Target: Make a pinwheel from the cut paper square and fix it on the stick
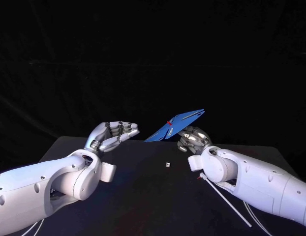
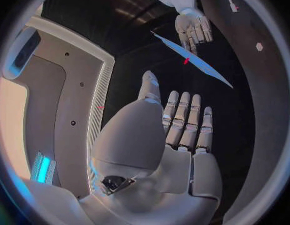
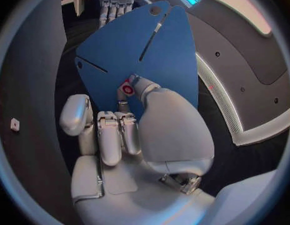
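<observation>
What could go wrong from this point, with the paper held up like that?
1. The right hand pinches the blue paper square only near its red centre piece, in the air; the sheet could pivot or slip.
2. The left hand is empty and apart from it; reaching for a corner might knock it loose.
3. The small white piece lies loose on the table; an arm could sweep it off.

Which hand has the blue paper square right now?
The right silver hand: it pinches the blue cut paper square near its red centre piece, raised above the black table. The left silver hand holds nothing, fingers extended.
</observation>
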Controlling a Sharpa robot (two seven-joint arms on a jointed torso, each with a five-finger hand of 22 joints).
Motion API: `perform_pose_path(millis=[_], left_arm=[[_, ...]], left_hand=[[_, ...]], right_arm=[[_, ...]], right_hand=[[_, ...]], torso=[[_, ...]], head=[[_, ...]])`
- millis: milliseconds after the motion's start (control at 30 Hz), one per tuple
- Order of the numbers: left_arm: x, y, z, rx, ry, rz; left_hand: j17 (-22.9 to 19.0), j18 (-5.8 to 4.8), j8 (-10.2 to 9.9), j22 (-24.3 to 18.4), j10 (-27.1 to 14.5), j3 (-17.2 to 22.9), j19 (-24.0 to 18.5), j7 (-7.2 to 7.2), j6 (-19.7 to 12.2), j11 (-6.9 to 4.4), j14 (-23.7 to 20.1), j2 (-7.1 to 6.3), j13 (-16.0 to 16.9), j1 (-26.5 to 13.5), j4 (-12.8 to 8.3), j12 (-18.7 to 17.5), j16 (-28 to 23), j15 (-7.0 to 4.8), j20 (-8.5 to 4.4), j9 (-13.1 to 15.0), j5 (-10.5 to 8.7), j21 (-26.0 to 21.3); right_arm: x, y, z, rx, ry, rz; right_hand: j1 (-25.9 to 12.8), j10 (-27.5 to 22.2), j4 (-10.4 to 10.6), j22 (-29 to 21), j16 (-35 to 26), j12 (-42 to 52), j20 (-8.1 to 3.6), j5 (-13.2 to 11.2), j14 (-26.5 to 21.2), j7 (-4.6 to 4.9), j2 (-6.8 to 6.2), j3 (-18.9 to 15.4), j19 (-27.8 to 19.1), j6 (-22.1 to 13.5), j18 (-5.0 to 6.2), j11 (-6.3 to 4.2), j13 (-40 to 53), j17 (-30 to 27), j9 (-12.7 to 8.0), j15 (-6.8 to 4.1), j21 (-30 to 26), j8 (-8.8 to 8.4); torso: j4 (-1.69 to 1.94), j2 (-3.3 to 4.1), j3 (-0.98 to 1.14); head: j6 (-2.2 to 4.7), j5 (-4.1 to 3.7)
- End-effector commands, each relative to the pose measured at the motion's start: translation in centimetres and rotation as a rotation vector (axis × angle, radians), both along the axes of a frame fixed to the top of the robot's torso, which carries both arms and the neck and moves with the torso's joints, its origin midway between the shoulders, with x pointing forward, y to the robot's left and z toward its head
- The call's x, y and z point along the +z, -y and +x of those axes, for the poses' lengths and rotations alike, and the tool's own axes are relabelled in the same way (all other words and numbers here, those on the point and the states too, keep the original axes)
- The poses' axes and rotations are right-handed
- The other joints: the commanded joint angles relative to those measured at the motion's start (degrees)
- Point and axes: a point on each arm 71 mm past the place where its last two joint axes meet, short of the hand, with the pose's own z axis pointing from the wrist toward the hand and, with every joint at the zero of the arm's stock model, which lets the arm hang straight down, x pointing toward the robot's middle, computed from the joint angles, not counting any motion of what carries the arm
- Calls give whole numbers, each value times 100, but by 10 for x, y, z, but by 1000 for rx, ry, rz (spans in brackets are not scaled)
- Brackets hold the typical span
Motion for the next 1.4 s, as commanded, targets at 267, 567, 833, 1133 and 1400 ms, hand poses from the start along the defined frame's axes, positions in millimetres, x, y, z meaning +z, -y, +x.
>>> perform_pose_path(millis=[267, 567, 833, 1133, 1400], left_arm=[[-4, 5, 13, 12, 18, 9], [-4, 9, 13, -7, 36, 36], [-2, 25, 6, -89, 32, 23], [0, 41, -1, -182, 50, 59], [-1, 51, -2, -211, 48, 83]], left_hand=[[637, 170, 105, 157, 846, -571, 1791, -187, 299, -208, 1273, 523, 85, 372, -596, -188, 162, -311, -228, 75, -66, 649], [2547, 138, 83, 857, 1752, -1011, 3229, -385, 478, -606, 2122, 757, 545, 281, -992, 181, 2592, -853, -822, 207, -77, 2044], [8007, 19, -101, 3243, 1665, -1007, 3991, -573, 599, -910, 5170, 801, 4506, -315, -1555, 4830, 5890, -1158, -1142, 368, -40, 4961], [8295, -452, -202, 6234, 3227, -1013, 5293, -651, 763, -968, 5353, 929, 7436, -689, -1966, 7239, 5998, -1247, -1211, 443, -69, 6911], [8295, -601, -257, 7029, 3452, -1012, 5692, -670, 774, -1004, 5353, 983, 7778, -785, -2066, 7454, 5998, -1286, -1250, 444, -65, 7322]], right_arm=[[1, 3, -35, 170, -27, 75], [-6, 4, -58, 232, -54, 93], [-9, -1, -65, 265, -65, 104], [-9, -5, -68, 284, -67, 106], [-9, -8, -69, 294, -68, 109]], right_hand=[[-39, 598, -30, -9, 23, 20, 9, -25, 596, -6, 62, 17, -43, 43, -57, 28, 1510, 1507, 155, 45, -26, 40], [-54, 598, -34, -19, 23, 20, 11, -36, 596, -5, 68, 18, -55, 43, -54, 29, 1510, 1507, 160, 46, -35, 42], [-62, 598, -37, -24, 23, 20, 12, -44, 596, -5, 70, 18, -61, 42, -52, 30, 1510, 1507, 162, 47, -40, 42], [-69, 598, -40, -26, 23, 20, 13, -50, 596, -5, 72, 18, -64, 42, -52, 30, 1510, 1507, 164, 47, -42, 43], [-69, 598, -40, -26, 23, 20, 13, -50, 596, -5, 72, 18, -64, 42, -52, 30, 1510, 1507, 164, 47, -42, 43]], torso=[[-46, -8, 30], [-94, -5, 62], [-73, -1, 58], [-77, -7, 60], [-93, -6, 68]], head=[[-80, -190], [-178, -151], [-235, -153], [-241, -138], [-263, -120]])
